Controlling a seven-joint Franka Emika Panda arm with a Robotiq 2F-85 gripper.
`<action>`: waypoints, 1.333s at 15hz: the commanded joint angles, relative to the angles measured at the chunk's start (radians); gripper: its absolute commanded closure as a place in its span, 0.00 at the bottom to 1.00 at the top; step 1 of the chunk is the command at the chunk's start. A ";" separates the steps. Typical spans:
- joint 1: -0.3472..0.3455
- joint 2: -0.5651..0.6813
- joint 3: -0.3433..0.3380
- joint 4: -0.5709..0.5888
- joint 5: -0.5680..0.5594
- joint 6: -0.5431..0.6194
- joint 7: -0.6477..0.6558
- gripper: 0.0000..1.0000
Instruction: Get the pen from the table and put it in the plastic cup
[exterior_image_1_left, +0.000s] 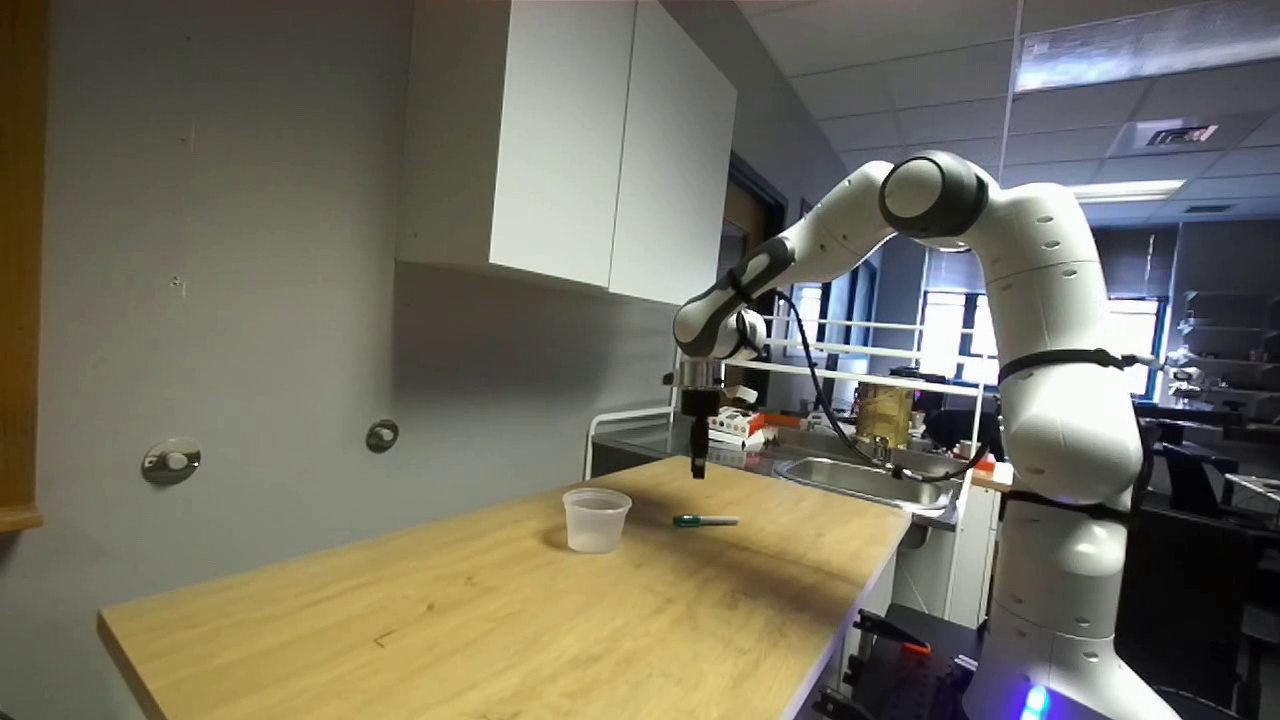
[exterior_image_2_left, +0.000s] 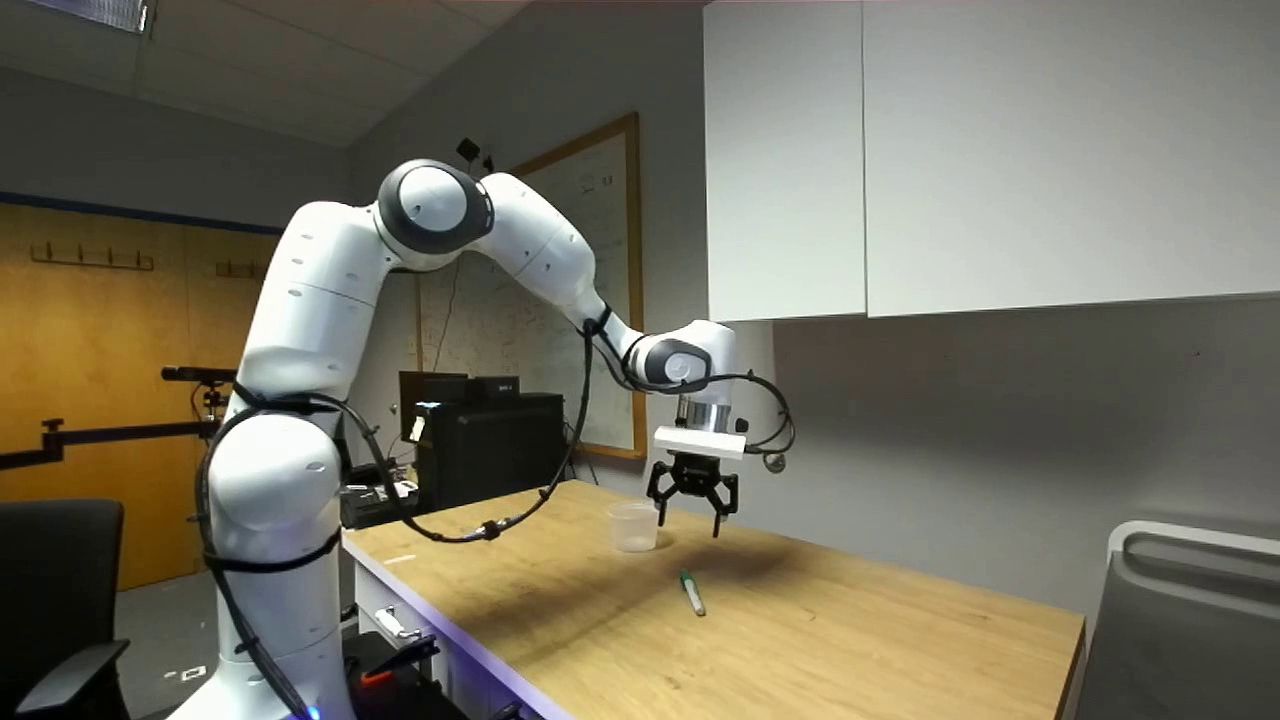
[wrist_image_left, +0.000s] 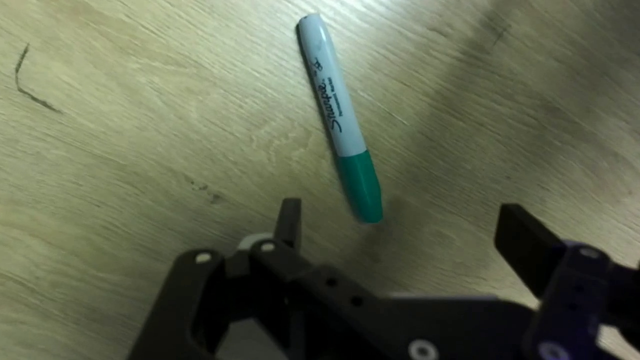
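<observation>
The pen, a grey marker with a green cap, lies flat on the table; it shows in both exterior views (exterior_image_1_left: 708, 520) (exterior_image_2_left: 692, 594) and large in the wrist view (wrist_image_left: 340, 110). The table (exterior_image_1_left: 450, 620) (exterior_image_2_left: 860, 650) is light wood-grain. The translucent plastic cup (exterior_image_1_left: 597, 522) (exterior_image_2_left: 632, 528) stands upright on it, apart from the pen; I cannot make it out in the wrist view. My gripper (exterior_image_1_left: 698, 474) (exterior_image_2_left: 688, 526) (wrist_image_left: 397, 205) is open and empty, pointing down above the table. In the wrist view the pen's green cap end shows between the fingertips, nearer the left finger, untouched.
A white wall cabinet (exterior_image_1_left: 570, 140) (exterior_image_2_left: 960, 150) hangs above the table along the wall. A metal sink (exterior_image_1_left: 870, 480) and several boxes (exterior_image_1_left: 735, 428) are on the bench beyond the table. A grey panel with a light frame (exterior_image_2_left: 1190, 620) stands past the table's end.
</observation>
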 joint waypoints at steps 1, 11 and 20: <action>-0.038 0.051 0.030 0.042 -0.016 0.013 -0.006 0.00; -0.102 0.124 0.053 0.060 -0.005 0.019 -0.051 0.00; -0.100 0.157 0.081 0.029 -0.047 0.018 -0.067 0.00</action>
